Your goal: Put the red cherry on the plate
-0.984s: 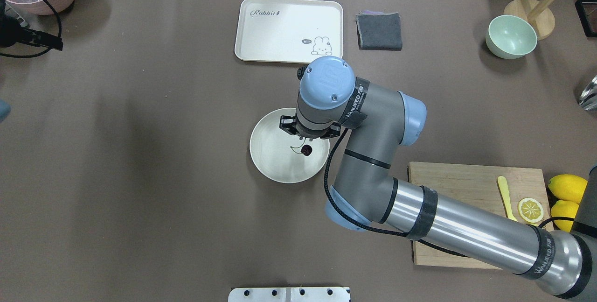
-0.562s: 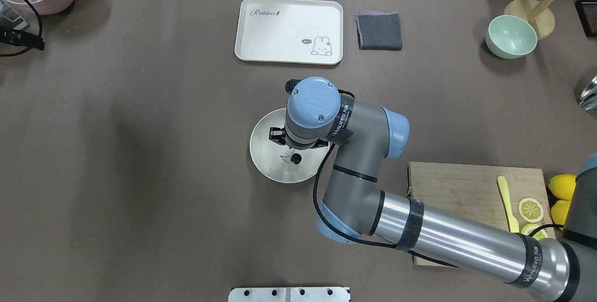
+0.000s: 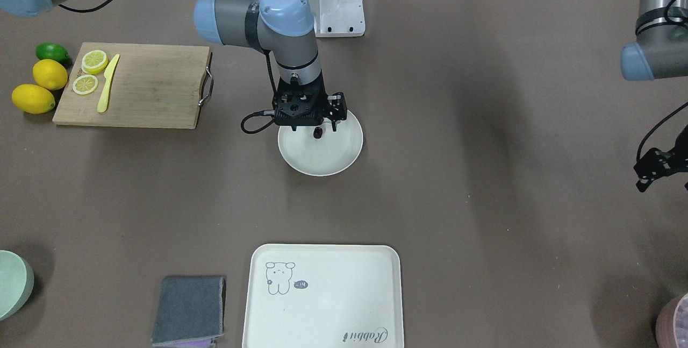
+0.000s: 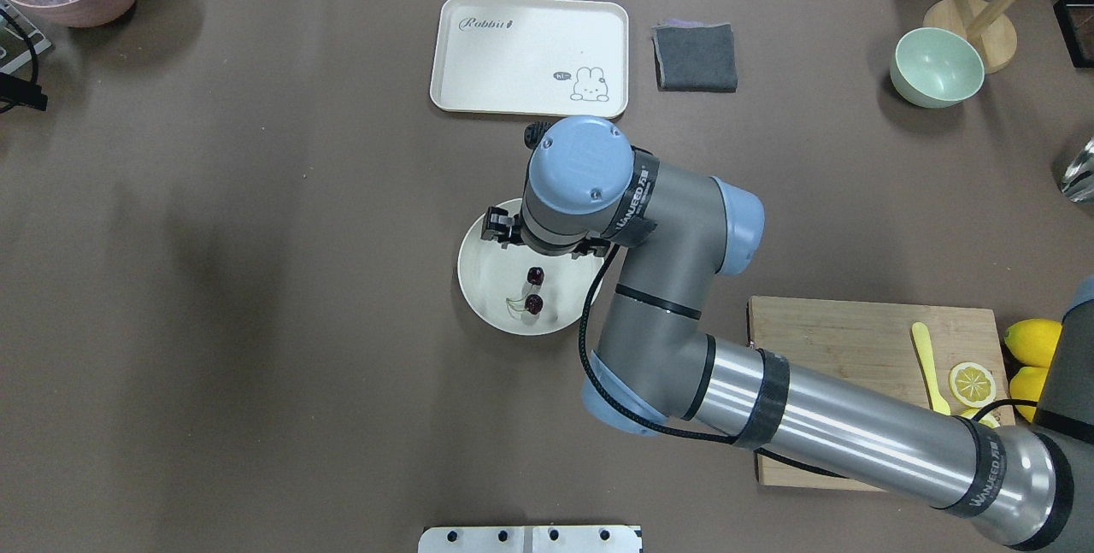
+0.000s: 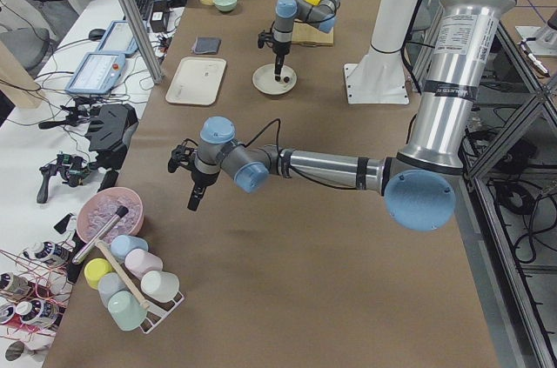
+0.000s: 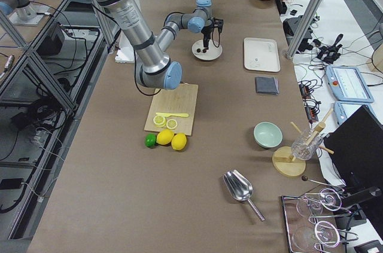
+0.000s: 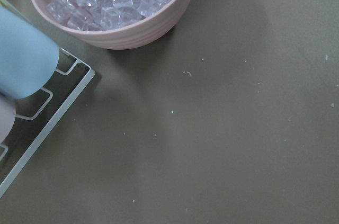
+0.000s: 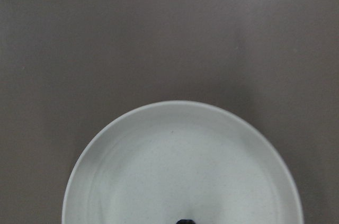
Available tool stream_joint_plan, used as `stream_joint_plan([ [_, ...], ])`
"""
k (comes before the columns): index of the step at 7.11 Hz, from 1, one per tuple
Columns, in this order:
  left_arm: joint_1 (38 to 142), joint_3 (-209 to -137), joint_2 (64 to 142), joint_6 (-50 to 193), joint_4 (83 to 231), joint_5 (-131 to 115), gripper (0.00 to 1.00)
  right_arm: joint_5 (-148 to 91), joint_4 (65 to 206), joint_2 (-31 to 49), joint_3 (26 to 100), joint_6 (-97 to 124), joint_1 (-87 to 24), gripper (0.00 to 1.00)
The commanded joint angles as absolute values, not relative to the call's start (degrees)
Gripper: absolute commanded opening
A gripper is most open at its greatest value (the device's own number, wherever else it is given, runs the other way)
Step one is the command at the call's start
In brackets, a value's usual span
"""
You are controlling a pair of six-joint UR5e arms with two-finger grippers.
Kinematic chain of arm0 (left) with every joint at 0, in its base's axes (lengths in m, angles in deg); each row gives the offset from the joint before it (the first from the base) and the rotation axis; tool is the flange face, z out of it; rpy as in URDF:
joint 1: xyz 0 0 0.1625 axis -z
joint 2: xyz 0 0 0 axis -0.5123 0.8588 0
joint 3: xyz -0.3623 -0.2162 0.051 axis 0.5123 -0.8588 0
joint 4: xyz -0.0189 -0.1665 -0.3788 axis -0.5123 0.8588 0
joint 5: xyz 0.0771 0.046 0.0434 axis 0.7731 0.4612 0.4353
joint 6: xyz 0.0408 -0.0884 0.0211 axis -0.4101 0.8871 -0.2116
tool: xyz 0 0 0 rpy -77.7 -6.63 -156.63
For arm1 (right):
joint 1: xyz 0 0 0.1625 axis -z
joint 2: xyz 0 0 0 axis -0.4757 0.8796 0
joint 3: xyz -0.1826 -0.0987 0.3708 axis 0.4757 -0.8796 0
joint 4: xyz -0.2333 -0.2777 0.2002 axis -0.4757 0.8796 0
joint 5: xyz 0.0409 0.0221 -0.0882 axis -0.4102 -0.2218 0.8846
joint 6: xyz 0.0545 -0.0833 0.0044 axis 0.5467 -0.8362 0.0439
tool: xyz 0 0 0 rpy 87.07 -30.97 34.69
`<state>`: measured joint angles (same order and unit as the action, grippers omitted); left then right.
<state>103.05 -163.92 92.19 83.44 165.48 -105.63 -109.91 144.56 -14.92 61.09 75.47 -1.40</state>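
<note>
Evidently the main work was done. The pair of small, glossy, dark red cherries joined by a thin pale green stem [image 4: 533, 304] lay on the round, shallow, cream plate with a raised rim [image 4: 485, 284], just below the middle of the overhead frame. Both fruits sat inside the rim in the lower half of the dish, one just above the other, with the stem curling off to the left. We judged the placing itself complete. What seemed left was for the arm to draw clear of the dish.

The right arm's black two-finger gripper [image 3: 314, 122] hung over the plate, a little above the centre of the front-facing frame. Its fingers [image 3: 335, 119] looked parted rather than pressed together, and we saw nothing pinched between them. In the overhead view a strip of bare plate showed between the gripper and the nearer cherry, so we took it to be touching neither fruit. How high it stood above the dish we could not read. The right wrist view showed no fingers, only the plate and a dark speck at the bottom edge, probably a cherry.

The left arm's black gripper [image 3: 650, 170] hung at the right edge of the front-facing frame, well apart from the plate. Its fingers were spread wide.
</note>
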Motion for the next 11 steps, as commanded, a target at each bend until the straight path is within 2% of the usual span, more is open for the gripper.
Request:
stream_joint_plan([
  [1, 110.3, -164.3, 91.1, 69.0, 159.0, -111.5, 0.98, -116.5, 155.2, -8.2, 72.8, 68.8, -9.3, 1.00],
  [3, 116.6, -167.3, 91.1, 60.6, 150.2, -114.5, 0.98, -125.0, 160.2, 3.3, 80.5, 56.5, -20.5, 1.00],
  [4, 117.6, -172.2, 91.1, 60.5, 142.8, -114.9, 0.98, -125.5, 161.3, 10.1, 82.5, 49.0, -24.5, 1.00],
  [5, 117.8, -177.4, 91.1, 60.5, 134.8, -114.9, 0.98, -125.8, 161.4, 15.8, 82.6, 38.6, -29.6, 1.00],
  [7, 117.8, -179.3, 89.3, 57.9, 131.5, -114.7, 0.98, -131.1, 161.2, 24.4, 81.5, 20.3, -41.1, 1.00],
  [10, 117.8, -179.1, 87.3, 57.9, 131.8, -115.0, 0.98, -135.6, 158.3, 33.4, 71.0, -4.7, -59.2, 1.00],
  [11, 117.8, -179.5, 85.8, 57.9, 132.1, -115.0, 0.98, -135.7, 154.0, 34.9, 65.3, -9.7, -63.1, 1.00],
])
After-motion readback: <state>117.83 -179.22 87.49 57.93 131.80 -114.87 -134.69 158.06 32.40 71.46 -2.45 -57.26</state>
